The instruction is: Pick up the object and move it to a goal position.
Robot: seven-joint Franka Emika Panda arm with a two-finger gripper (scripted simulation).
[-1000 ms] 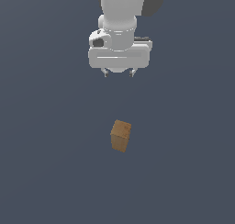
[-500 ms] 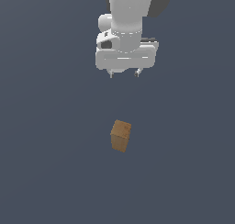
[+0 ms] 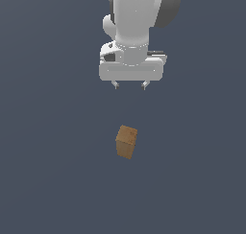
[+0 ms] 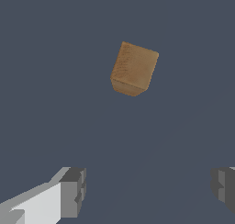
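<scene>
Big white arm (image 3: 137, 17) comes in from the top of the exterior view, with the gripper (image 3: 129, 85) hanging off it pointing down. Fingers (image 4: 73, 191) are spread wide apart, nothing between them, and the wrist view shows a big gap from one tip to the other. The brown block (image 3: 126, 141) stands on the dark gray floor (image 3: 48, 180), well clear of the fingertips and not touching them, slightly tilted.
</scene>
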